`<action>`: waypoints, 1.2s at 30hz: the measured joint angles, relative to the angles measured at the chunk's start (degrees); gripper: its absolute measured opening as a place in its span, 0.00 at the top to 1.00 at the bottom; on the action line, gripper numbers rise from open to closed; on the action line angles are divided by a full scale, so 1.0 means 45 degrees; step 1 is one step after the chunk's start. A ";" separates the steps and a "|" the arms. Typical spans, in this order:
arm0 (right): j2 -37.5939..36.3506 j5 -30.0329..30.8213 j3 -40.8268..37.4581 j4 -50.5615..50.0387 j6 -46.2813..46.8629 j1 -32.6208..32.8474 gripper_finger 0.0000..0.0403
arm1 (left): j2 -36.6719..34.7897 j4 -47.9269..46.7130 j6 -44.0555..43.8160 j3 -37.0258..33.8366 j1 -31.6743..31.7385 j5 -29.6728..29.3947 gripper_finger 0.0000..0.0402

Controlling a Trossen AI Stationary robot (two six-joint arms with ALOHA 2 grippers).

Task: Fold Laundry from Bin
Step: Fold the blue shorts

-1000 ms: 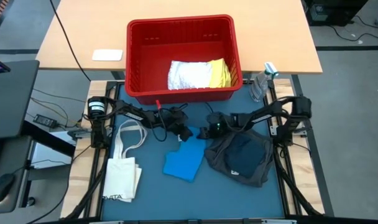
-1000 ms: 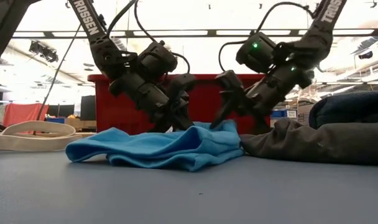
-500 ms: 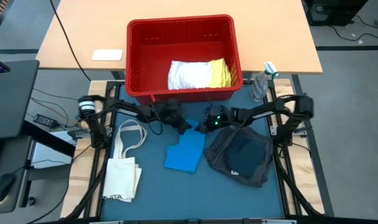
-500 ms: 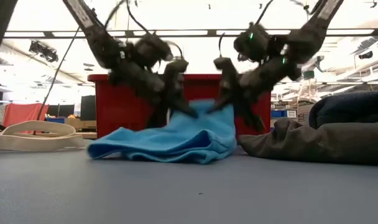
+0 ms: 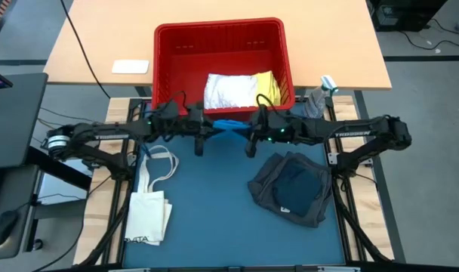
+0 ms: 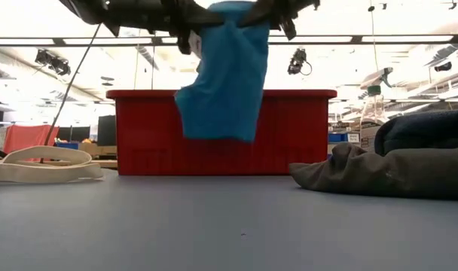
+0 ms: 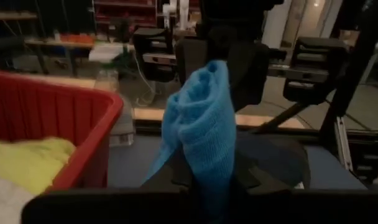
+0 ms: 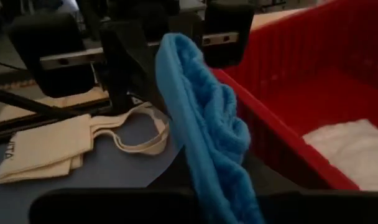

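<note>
Blue cloth (image 6: pixel 223 71), a second ago slumped on the mat, is now held aloft before the bin (image 5: pixel 169 68), pinched by left gripper (image 5: pixel 199 130) and right gripper (image 5: pixel 251 133), hanging bunched between them.

Cloth (image 5: pixel 228 125) hangs above mat (image 5: pixel 222 219), before bin (image 5: pixel 169 75) (two pieces inside); pile (image 5: pixel 294 189) right.
</note>
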 joint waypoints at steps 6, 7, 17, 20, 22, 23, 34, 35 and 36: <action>0.2192 -0.0148 0.0593 -0.1337 0.1936 0.1280 0.89 | 0.0028 -0.3299 0.0138 -0.0040 -0.1208 -0.0199 0.90; 0.2720 -0.0307 0.0573 -0.1575 0.2456 0.1599 0.89 | 0.0259 -0.4172 -0.0007 -0.0117 -0.1563 -0.0402 0.90; 0.6808 -0.3471 0.0589 0.0982 0.6559 0.4003 0.89 | 0.2492 -0.2354 -0.5912 -0.2955 -0.5734 -0.0953 0.90; 0.6776 -0.3769 0.0576 0.1377 0.7020 0.4000 0.89 | 0.2494 -0.2386 -0.6330 -0.2821 -0.6231 -0.1142 0.90; 0.6592 -0.3816 0.0538 0.1240 0.7054 0.3642 0.89 | 0.2449 -0.2510 -0.6522 -0.2760 -0.6191 -0.1454 0.90; 0.6502 -0.3910 0.0536 0.1173 0.7038 0.3357 0.89 | 0.2366 -0.2640 -0.6675 -0.2759 -0.6071 -0.1637 0.90; 0.7226 -0.5643 0.0585 0.0831 0.5849 -0.0279 0.89 | 0.2372 -0.4926 -0.8328 -0.2710 -0.3657 -0.4030 0.90; 0.7447 -0.5775 0.0603 0.0955 0.5857 -0.0506 0.88 | 0.2507 -0.4950 -0.8288 -0.2702 -0.3533 -0.4177 0.90; 0.7616 -0.6016 0.0601 0.1109 0.5876 -0.0728 0.85 | 0.2585 -0.4978 -0.8284 -0.2718 -0.3367 -0.4208 0.90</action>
